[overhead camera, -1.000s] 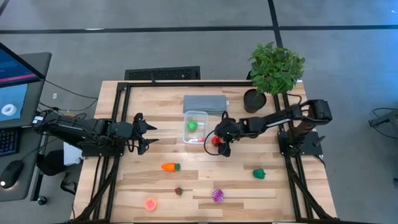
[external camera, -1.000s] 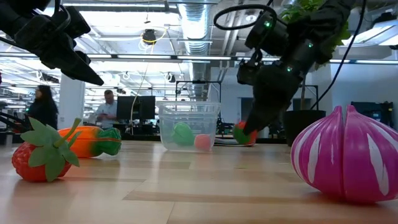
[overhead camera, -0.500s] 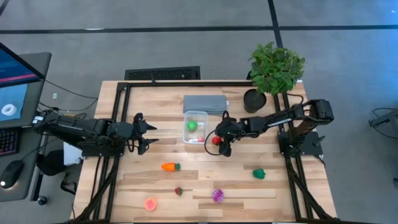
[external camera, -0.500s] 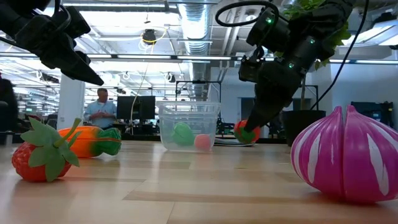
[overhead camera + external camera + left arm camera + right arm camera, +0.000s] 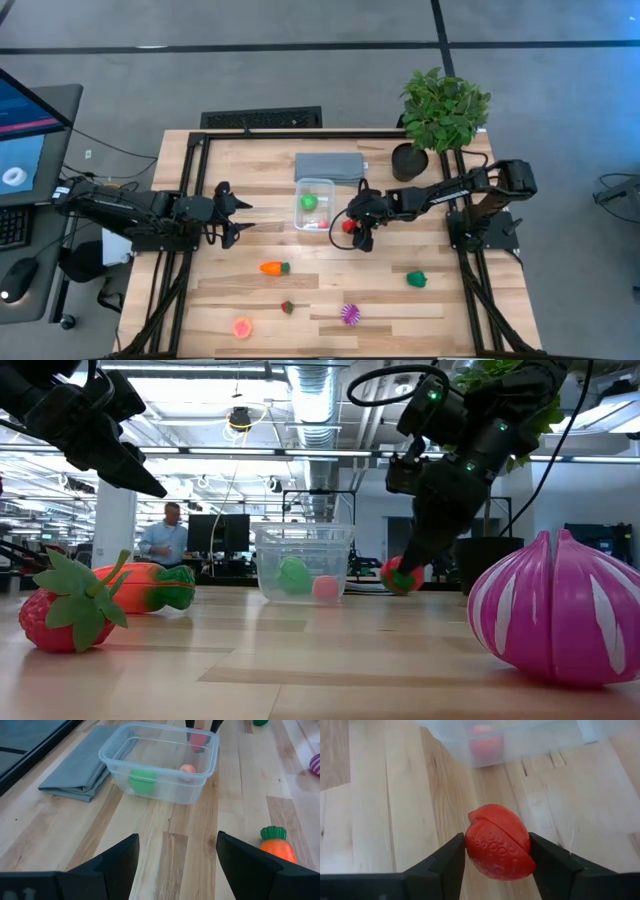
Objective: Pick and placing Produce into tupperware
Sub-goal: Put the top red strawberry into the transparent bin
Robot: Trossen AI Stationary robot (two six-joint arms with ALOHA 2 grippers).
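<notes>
R tool [image 5: 496, 851] grips red fruit [image 5: 499, 841] | long axis crosswise btw fingers

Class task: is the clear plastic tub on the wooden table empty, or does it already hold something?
Not empty. The lidless clear plastic rectangular tub holds a round green toy fruit and a small pink one.

Tub [image 5: 314, 204] sits mid-table, in front of the pad [image 5: 329, 166] and left of the plant [image 5: 440, 118]. Two pieces lie inside it. Right gripper [image 5: 347, 228] holds a strawberry [image 5: 498, 841] just right of the tub. Carrot [image 5: 273, 268] lies nearer the front edge.
</notes>
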